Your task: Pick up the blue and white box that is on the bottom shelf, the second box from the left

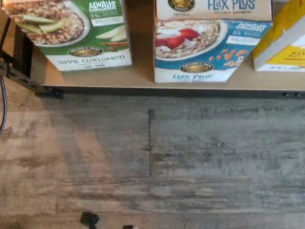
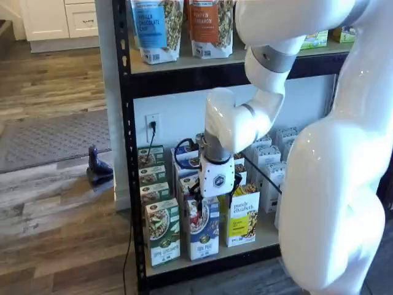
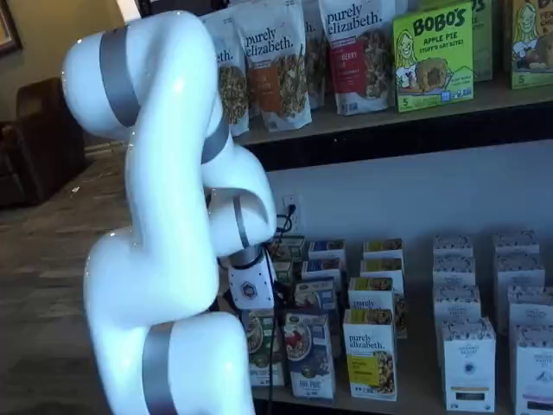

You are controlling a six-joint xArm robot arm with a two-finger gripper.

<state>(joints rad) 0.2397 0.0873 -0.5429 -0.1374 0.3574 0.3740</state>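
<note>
The blue and white box (image 1: 205, 47) stands on the bottom shelf (image 1: 143, 78), between a green-and-white carton (image 1: 81, 33) and a yellow-and-white carton (image 1: 281, 43). It shows in both shelf views (image 2: 203, 230) (image 3: 308, 354) at the front of its row. My gripper (image 2: 215, 198) hangs just above and in front of the box's top, pointing down. Its black fingers stand apart with a gap, holding nothing. In a shelf view (image 3: 257, 307) the arm leaves most of it in sight.
Grey-brown wood floor (image 1: 152, 152) lies in front of the shelf's black rail (image 1: 167, 91). More cartons stand in rows behind and to the right (image 3: 467, 363). Pouches fill the upper shelf (image 2: 184, 24). A black cable (image 2: 150, 138) hangs at the rack's left.
</note>
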